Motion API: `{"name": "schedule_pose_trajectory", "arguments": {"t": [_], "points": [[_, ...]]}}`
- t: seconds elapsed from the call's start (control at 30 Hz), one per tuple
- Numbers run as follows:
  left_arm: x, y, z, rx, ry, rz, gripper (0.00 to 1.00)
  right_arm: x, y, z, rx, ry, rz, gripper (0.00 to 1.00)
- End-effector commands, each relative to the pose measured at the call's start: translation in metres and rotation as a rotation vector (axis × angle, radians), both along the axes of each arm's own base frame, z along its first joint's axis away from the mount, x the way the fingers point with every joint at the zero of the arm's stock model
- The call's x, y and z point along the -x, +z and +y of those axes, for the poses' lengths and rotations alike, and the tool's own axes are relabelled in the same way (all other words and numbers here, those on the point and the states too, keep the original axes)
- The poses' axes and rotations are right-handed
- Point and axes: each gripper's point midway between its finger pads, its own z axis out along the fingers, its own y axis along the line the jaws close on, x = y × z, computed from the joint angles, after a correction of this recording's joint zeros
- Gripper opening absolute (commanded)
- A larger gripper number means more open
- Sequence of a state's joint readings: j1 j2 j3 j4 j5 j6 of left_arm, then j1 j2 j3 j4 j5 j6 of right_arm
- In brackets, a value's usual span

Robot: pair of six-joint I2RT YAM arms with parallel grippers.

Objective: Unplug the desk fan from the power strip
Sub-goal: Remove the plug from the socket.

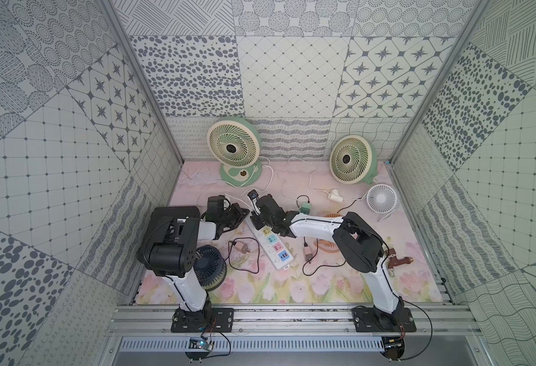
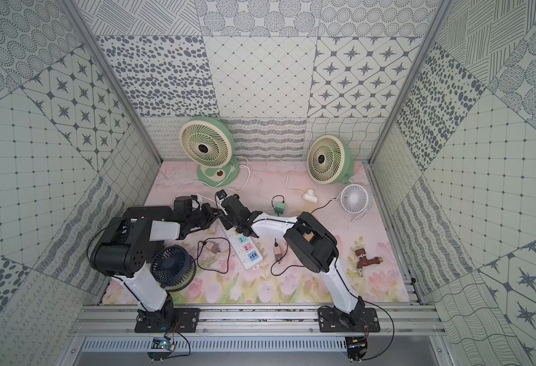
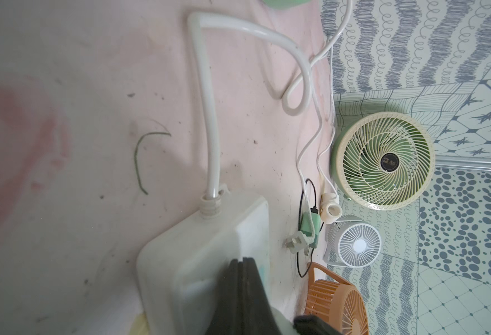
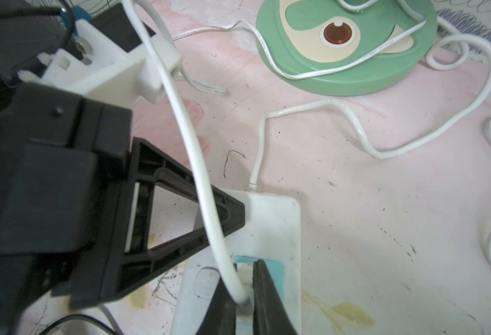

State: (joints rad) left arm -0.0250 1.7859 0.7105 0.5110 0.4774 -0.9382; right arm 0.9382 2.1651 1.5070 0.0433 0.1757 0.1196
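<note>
The white power strip (image 1: 273,248) (image 2: 244,252) lies slanted mid-floor, its pastel sockets showing at the near end. My left gripper (image 3: 242,260) (image 1: 246,213) is shut with nothing in it. Its tips rest on the strip's far, cord end (image 3: 197,243). My right gripper (image 4: 242,278) (image 1: 255,221) is shut on a white plug (image 4: 244,304) seated in a blue socket (image 4: 276,269). The plug's white cord (image 4: 192,139) arcs up and away toward the back. The desk fan (image 1: 233,149) (image 2: 205,147), green and cream on a round base (image 4: 345,46), stands at the back with white cord draped over the base.
A second green fan (image 1: 352,160) leans at the back right beside a small white fan (image 1: 382,198). An orange fan (image 3: 337,304) lies behind my right arm, a dark blue fan (image 1: 209,267) by my left arm. Loose adapters (image 1: 306,207) (image 1: 241,247), black cables and a brown tap (image 1: 399,258) lie around.
</note>
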Motion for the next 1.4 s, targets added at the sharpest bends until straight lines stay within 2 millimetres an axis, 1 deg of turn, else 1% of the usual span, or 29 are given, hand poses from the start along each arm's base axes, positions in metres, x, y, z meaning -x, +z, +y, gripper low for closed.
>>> {"name": "schedule_pose_trajectory", "arguments": {"t": [0.0,0.1,0.17,0.3,0.37,0.43,0.53,0.6,0.67,0.77,0.83,1.0,1.07,1.2,1.27,1.37], "points": [[0.025,-0.039,0.013,-0.073,0.040,0.170,0.00,-0.008,0.040,-0.003,-0.093,-0.020,-0.040,0.00],[0.025,-0.038,0.015,-0.076,0.042,0.169,0.00,-0.016,0.038,-0.011,-0.171,-0.036,0.037,0.00],[0.025,-0.039,0.014,-0.076,0.040,0.170,0.00,-0.014,0.038,-0.009,-0.172,-0.028,0.040,0.00],[0.025,-0.040,0.014,-0.075,0.041,0.172,0.00,-0.002,0.038,0.005,-0.070,0.009,-0.041,0.00],[0.024,-0.040,0.014,-0.075,0.041,0.172,0.00,0.001,0.040,0.008,-0.037,0.018,-0.079,0.00],[0.024,-0.040,0.014,-0.075,0.041,0.170,0.00,-0.001,0.040,0.004,-0.062,0.007,-0.063,0.00],[0.025,-0.040,0.014,-0.078,0.041,0.170,0.00,-0.014,0.041,-0.008,-0.151,-0.026,0.016,0.00],[0.025,-0.040,0.014,-0.078,0.042,0.171,0.00,-0.015,0.040,-0.010,-0.148,-0.035,0.017,0.00],[0.024,-0.039,0.014,-0.073,0.041,0.169,0.00,-0.010,0.043,-0.005,-0.098,-0.026,-0.030,0.00],[0.024,-0.039,0.014,-0.074,0.042,0.169,0.00,0.003,0.044,0.006,-0.006,0.012,-0.114,0.00],[0.024,-0.039,0.014,-0.072,0.043,0.171,0.00,0.005,0.046,0.008,-0.001,0.015,-0.124,0.00],[0.026,-0.038,0.013,-0.072,0.041,0.166,0.00,-0.011,0.047,-0.010,-0.126,-0.037,-0.018,0.00],[0.026,-0.038,0.014,-0.076,0.043,0.164,0.00,-0.012,0.048,-0.011,-0.123,-0.040,-0.018,0.00],[0.026,-0.037,0.013,-0.070,0.041,0.164,0.00,-0.006,0.051,-0.006,-0.068,-0.019,-0.069,0.00],[0.026,-0.037,0.013,-0.069,0.040,0.161,0.00,-0.009,0.055,-0.011,-0.075,-0.028,-0.074,0.00],[0.025,-0.034,0.012,-0.059,0.037,0.146,0.00,-0.018,0.065,-0.019,-0.133,-0.048,-0.051,0.00]]}}
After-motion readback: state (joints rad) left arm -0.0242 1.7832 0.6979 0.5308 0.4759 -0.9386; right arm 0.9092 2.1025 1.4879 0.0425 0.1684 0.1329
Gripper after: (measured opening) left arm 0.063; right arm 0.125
